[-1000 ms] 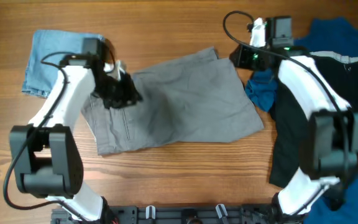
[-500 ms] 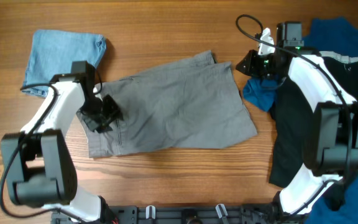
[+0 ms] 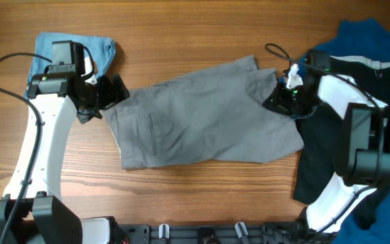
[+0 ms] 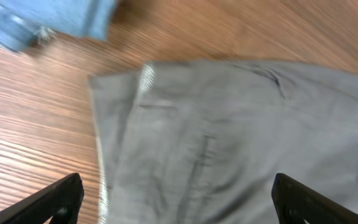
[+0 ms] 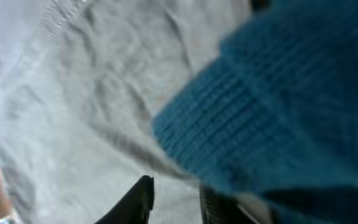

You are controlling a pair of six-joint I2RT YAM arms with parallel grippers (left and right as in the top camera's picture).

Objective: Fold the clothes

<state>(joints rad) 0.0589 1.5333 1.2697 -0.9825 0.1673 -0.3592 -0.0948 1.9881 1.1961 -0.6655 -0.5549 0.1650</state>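
The grey shorts (image 3: 202, 115) lie spread flat across the middle of the table. My left gripper (image 3: 110, 100) hovers at their left, waistband end. In the left wrist view it (image 4: 179, 199) stands wide open above the grey shorts (image 4: 229, 137), holding nothing. My right gripper (image 3: 283, 103) sits low on the shorts' right edge. In the right wrist view its (image 5: 176, 186) jaws are a narrow gap apart, with the grey cloth (image 5: 92, 93) showing between them; a grip cannot be made out. A teal-blue knit piece (image 5: 278, 106) lies right beside the fingers.
Folded light-blue denim (image 3: 42, 44) lies at the back left, behind my left arm, and shows in the left wrist view as denim (image 4: 42, 22). A black garment (image 3: 317, 163) and a royal-blue heap (image 3: 364, 41) cover the right side under my right arm.
My left gripper opened, let go of the shorts and moved back and left. The right gripper came forward onto the shorts' right edge. The shorts shifted right and lie about as spread out as before.
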